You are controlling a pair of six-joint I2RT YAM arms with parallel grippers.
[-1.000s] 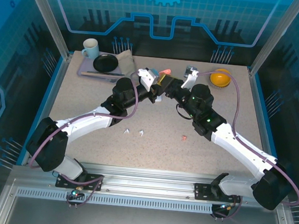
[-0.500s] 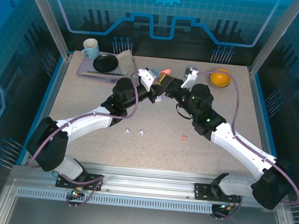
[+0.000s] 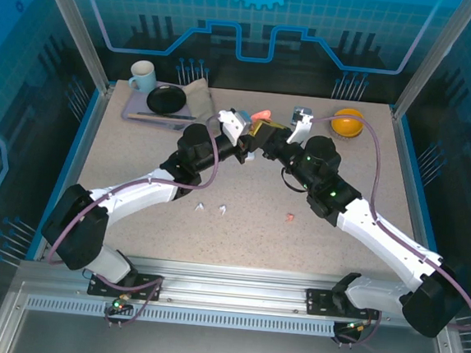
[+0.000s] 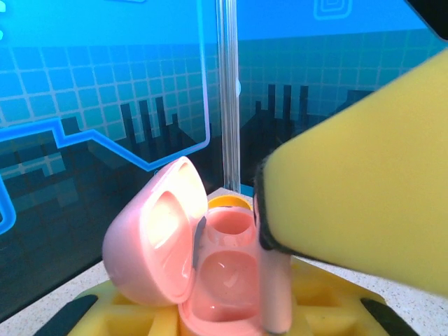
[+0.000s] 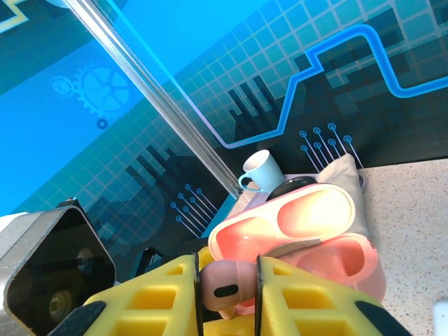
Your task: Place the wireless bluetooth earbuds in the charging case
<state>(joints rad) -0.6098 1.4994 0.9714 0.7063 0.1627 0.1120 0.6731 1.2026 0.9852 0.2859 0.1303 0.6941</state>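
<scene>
A pink charging case stands open, its lid tipped left and two wells bare. My left gripper is shut on its base, yellow fingers on either side. My right gripper is shut on a salmon-pink earbud, just in front of the open case. In the left wrist view the earbud's stem hangs at the case's right rim. From above, both grippers meet at the case. Two white earbuds and a pink one lie on the table.
A tray at the back left carries a blue mug, a black dish and a grey cloth. An orange bowl sits at the back right, and a small white object beneath the grippers.
The right arm has shifted slightly to the right and its gripper has turned a little at the case. The left arm and the loose earbuds have stayed put.
</scene>
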